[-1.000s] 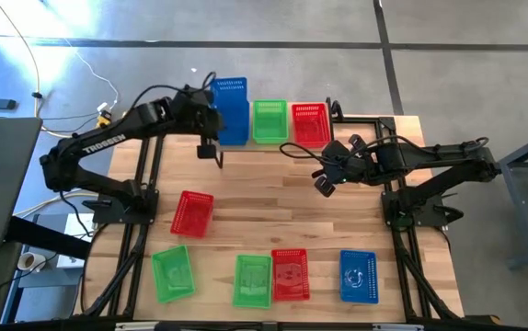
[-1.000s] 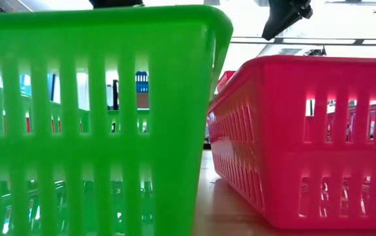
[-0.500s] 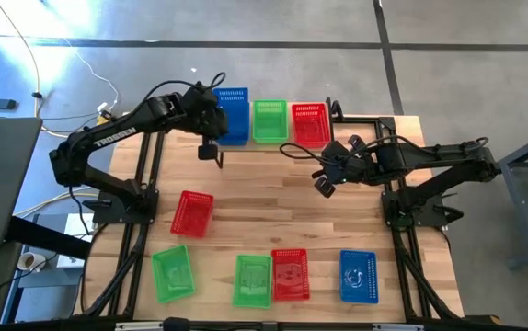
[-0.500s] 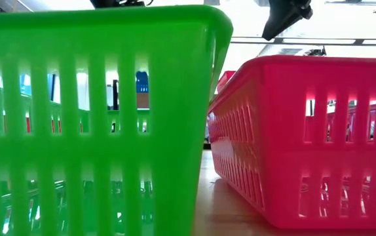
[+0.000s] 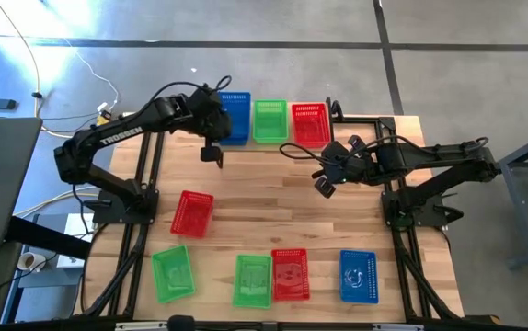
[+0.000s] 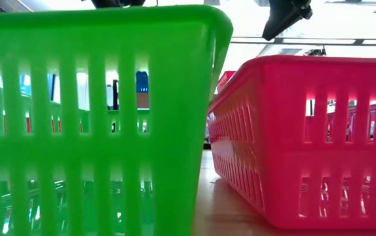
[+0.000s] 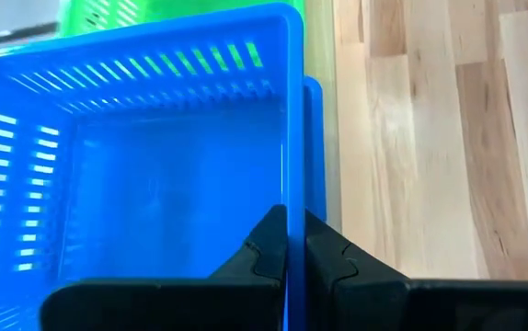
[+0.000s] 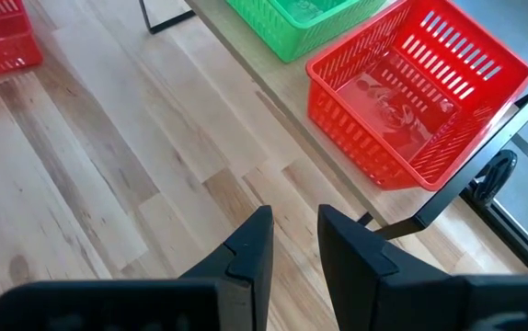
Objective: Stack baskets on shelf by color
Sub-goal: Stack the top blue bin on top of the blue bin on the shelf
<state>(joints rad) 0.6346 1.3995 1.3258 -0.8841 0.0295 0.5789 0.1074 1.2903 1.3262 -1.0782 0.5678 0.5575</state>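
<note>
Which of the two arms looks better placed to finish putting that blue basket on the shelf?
The left. Its gripper is shut on the blue basket's wall, right over another blue one on the shelf. The right gripper is empty, over bare table beside the red basket.

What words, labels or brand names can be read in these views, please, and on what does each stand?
"TROSSEN": white letters along the left arm in the high view.
White marking inside the blue basket near the table's front: too blurred to read, and it may be a drawing, not text.
Low view and both wrist views: no readable text.
</note>
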